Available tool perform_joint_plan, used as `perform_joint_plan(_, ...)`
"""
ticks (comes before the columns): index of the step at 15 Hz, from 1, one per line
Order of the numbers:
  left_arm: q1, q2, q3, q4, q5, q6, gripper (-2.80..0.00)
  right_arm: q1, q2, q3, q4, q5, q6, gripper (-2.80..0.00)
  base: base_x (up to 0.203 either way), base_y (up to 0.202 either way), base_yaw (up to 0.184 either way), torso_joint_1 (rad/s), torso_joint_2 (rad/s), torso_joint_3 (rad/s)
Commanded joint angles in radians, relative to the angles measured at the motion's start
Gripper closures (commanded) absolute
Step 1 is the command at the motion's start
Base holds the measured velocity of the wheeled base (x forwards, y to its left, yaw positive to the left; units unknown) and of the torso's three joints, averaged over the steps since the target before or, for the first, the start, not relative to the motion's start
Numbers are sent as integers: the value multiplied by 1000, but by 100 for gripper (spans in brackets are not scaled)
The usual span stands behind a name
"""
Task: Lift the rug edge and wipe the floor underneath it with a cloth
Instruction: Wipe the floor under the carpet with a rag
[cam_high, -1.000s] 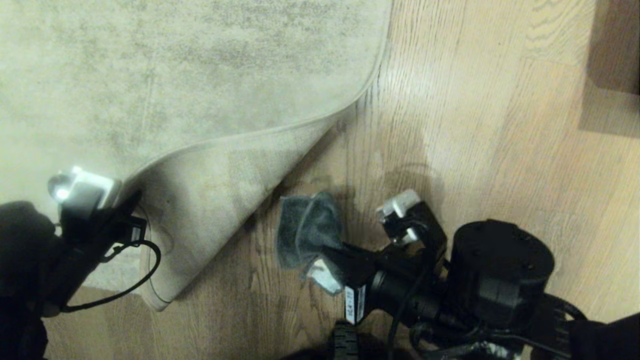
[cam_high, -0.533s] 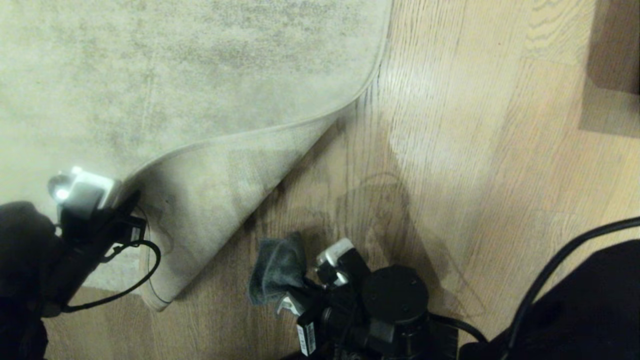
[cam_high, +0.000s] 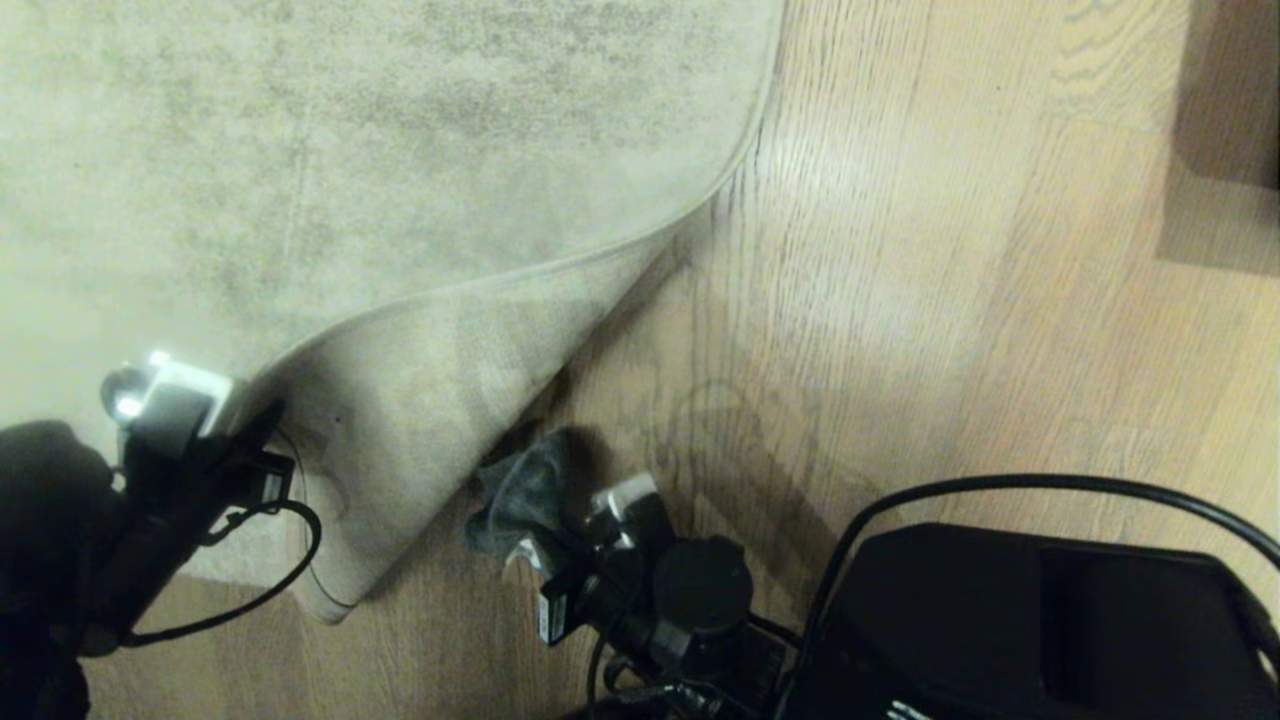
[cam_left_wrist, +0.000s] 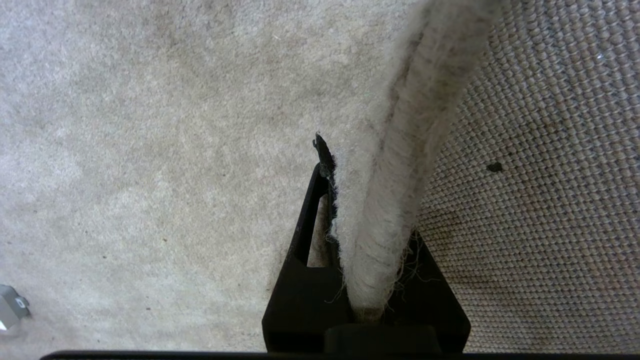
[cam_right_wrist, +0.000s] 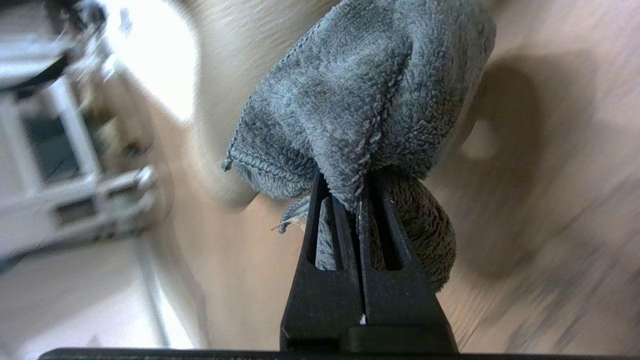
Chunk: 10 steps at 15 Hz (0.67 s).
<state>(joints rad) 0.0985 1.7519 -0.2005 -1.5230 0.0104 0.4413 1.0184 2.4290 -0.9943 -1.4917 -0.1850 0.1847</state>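
Grey-beige and soft, the rug (cam_high: 400, 150) covers most of the floor (cam_high: 950, 330), and 1 corner of it is pulled up and folded back, so its darker underside faces up. The left gripper (cam_left_wrist: 370, 235) is at the near end of that folded corner, on the rug's left side, and its 2 fingers are pressed together on the fuzzy rug edge (cam_left_wrist: 395, 200), pinching it. In the left wrist view the woven, bumpy back of the rug (cam_left_wrist: 540, 200) shows on one side of the pinched edge and the soft top on the other. Light brown wood planks with dark grain lie bare beside the rug. The right gripper (cam_right_wrist: 361, 192) is low over this wood, just beside the lifted corner of the rug. Its 2 fingers are squeezed tight on the cloth (cam_right_wrist: 360, 100), a small dark grey fluffy rag that bunches out in front of the fingertips. In the head view the cloth (cam_high: 520, 495) sits right at the edge of the folded flap, in its shadow, and whether it is under the flap cannot be told. A black cable (cam_high: 1000, 490) curves over the wood beside the right arm.
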Motion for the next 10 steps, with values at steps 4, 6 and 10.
perform_joint_plan(4, 1, -2, 1, -29, 0, 2, 0, -177, -9, -50, -9, -3, -30, 0, 0, 0, 0, 0, 0, 0)
perform_joint_plan(6, 0, -2, 3, -30, 0, 2, 0, -239, -60, -50, -4, -2, -38, 0, 0, 0, 0, 0, 0, 0)
perform_joint_plan(10, 0, -3, 1, -31, 0, 2, 0, -326, -217, -26, 12, -1, -53, 0, 0, 0, 0, 0, 0, 0)
